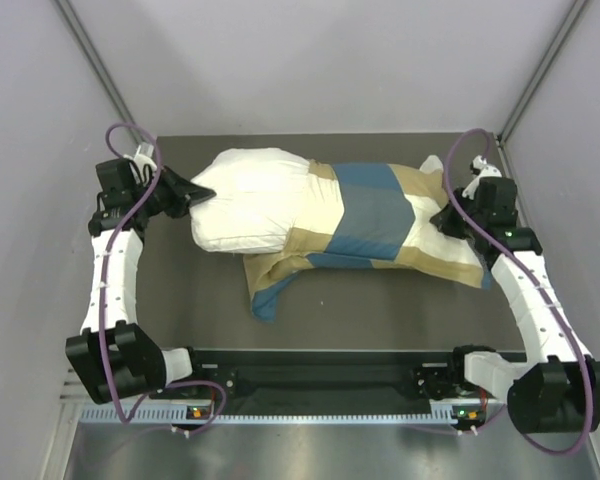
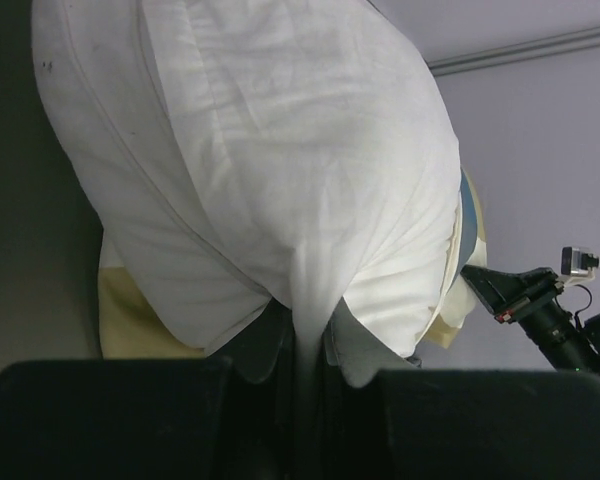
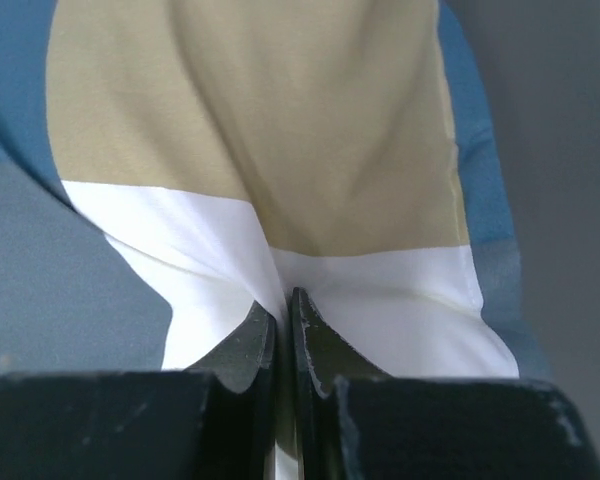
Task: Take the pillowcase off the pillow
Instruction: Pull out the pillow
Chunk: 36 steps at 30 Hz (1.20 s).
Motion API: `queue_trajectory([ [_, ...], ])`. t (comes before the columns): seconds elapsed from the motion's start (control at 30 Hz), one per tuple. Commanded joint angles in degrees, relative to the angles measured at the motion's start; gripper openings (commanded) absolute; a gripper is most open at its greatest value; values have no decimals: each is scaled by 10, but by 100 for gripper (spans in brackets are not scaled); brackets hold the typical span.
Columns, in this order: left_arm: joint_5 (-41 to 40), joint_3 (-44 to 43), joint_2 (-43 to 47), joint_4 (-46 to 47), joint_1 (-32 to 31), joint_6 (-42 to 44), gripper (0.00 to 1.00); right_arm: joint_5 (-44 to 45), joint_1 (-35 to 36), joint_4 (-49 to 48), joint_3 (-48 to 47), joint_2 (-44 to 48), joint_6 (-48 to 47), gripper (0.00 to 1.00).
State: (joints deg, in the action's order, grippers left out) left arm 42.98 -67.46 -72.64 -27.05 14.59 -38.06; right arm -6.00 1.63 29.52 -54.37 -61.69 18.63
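Dark grey table top (image 1: 380, 310) between pale walls, both arm bases at the bottom edge of the overhead view. Pillow (image 1: 255, 200) lies across the middle of the frame, white end toward the left. Pillowcase (image 1: 375, 215) covers its right part, and a loose blue-edged flap spills toward lower centre.

Left gripper (image 1: 198, 192) sits at centre left, jaws pressed together on a bunch of white pillow fabric (the wrist view shows the cloth gathered into the gap). Right gripper (image 1: 440, 220) sits at centre right, jaws pinched on a fold of the cream check at the case's closed end. Cannot tell whether it also catches pillow underneath.

Step in hand, as I judge it, is pulling the two apart. To do it well:
- keep the left pinch as the anchor
- draw the right hand toward the right edge of the frame, low and along the pillow's length
- watch that the case slides off and does not drag the pillow with it
- re-grip if only a thin fold is held

Containers: the pillowcase is the only one. Roughly the right half of the pillow is inside it, and the left half is out and bare. Nothing else is in or on it that I can see.
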Motion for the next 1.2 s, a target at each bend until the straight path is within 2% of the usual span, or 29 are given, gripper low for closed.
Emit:
queue_trajectory([
  [0.0, -162, -31, 6, 118, 97, 26, 0, 243, -129, 23, 17, -24, -95, 0],
  [0.23, -151, -35, 11, 111, 157, 14, 0, 217, -189, 17, 7, -22, -100, 0],
  [0.4, -120, -30, 21, 123, 153, 13, 0, 149, -186, 2, 14, -9, -100, 0],
  [0.5, -120, -27, 31, 126, 127, 26, 0, 133, -144, -3, 14, 26, -102, 0],
  [0.6, -76, -26, 30, 132, 84, 40, 0, 144, -56, 25, -10, 59, -99, 0],
  [0.63, -67, -25, 30, 138, 65, 50, 0, 150, 7, 34, -28, 71, -95, 1],
  [0.67, -71, -32, 34, 128, 42, 61, 0, 165, 38, 45, -38, 79, -84, 4],
  [0.7, -89, -36, 36, 120, -13, 78, 0, 172, 69, 55, -45, 89, -76, 14],
  [0.73, -99, -42, 40, 107, -41, 106, 0, 179, 130, 57, -55, 110, -67, 21],
  [0.77, -108, -43, 46, 104, -67, 113, 0, 181, 160, 58, -58, 118, -51, 27],
  [0.8, -106, -43, 51, 103, -103, 111, 0, 185, 192, 57, -61, 126, -41, 40],
  [0.83, -103, -41, 55, 106, -115, 103, 0, 191, 262, 49, -64, 137, -33, 45],
  [0.87, -97, -40, 58, 115, -127, 92, 0, 209, 299, 43, -65, 138, -16, 57],
  [0.9, -89, -39, 61, 126, -134, 69, 0, 221, 337, 37, -65, 138, -9, 61],
  [0.93, -63, -39, 63, 136, -138, 57, 0, 232, 412, 18, -65, 127, -3, 64],
  [1.0, -48, -46, 64, 153, -161, 39, 0, 273, 486, -5, -67, 108, 7, 69],
  [1.03, -35, -59, 65, 154, -166, 27, 0, 287, 551, -16, -72, 81, 7, 70],
  [1.17, -9, -84, 64, 167, -196, -11, 0, 349, 666, -113, -87, 0, -9, 75],
])
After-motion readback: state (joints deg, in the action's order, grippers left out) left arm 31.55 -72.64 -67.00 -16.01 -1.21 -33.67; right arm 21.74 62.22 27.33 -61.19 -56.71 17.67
